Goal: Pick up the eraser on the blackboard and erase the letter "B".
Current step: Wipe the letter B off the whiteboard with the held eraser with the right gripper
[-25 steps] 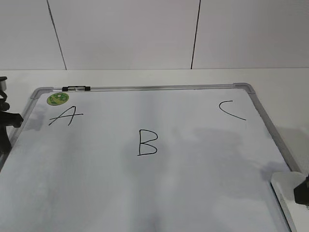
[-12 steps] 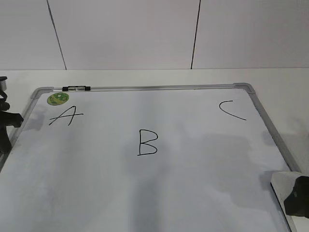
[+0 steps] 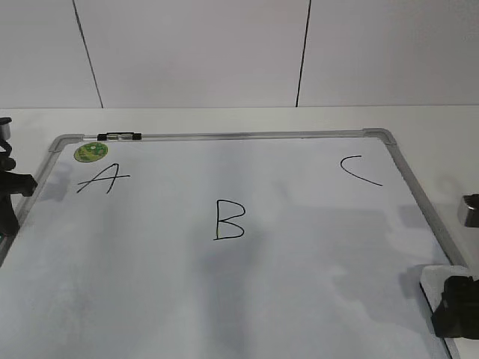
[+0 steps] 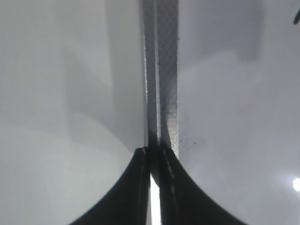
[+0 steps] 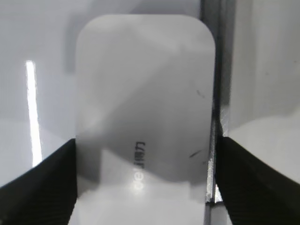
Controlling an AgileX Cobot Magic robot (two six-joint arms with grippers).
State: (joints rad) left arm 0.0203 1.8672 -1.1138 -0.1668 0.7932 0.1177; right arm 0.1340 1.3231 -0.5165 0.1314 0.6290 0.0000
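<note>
On the whiteboard [image 3: 299, 269]: the letter "B" [image 3: 228, 220] at centre, an "A" [image 3: 101, 179] to its far left, a "C" [image 3: 359, 170] to its far right. The eraser [image 3: 441, 278] lies at the board's near right edge, against the frame, between the fingers of my right gripper [image 5: 143, 183]. My left gripper [image 4: 153, 187] sits over the board's left frame rail; a clip [image 3: 118, 137] is on the far rail, a sticker [image 3: 90, 152] just before it.

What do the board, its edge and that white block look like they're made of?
The whiteboard looks like glossy coated sheet: it reflects light. Its frame seems brushed metal, silver-grey. The eraser looks like smooth white plastic with rounded corners and printed grey lettering.
</note>
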